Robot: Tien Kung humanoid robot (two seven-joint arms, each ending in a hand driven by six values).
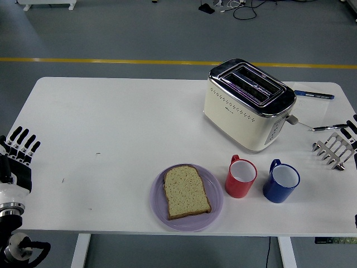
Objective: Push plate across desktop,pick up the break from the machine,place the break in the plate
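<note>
Bread slice (186, 191) on purple plate (215, 209).
Left hand (15, 156) open, far left of it; right fingertips (352, 126) at edge, grip unclear.

A tan slice of bread with a darker brown crust (186, 191) lay on a translucent lilac round plate (215, 210). The cream two-slot toaster (245, 106) carried a mirror-chrome top and rows of small dark dots along its side. A red mug (241, 177) and a cobalt-blue mug (281, 181) were both white inside. The rectangular table top (111, 128) was plain white (a few faint dark specks). A silver wire toast rack (334, 149) and two blue-and-black pens (314, 95) completed the palette.
</note>
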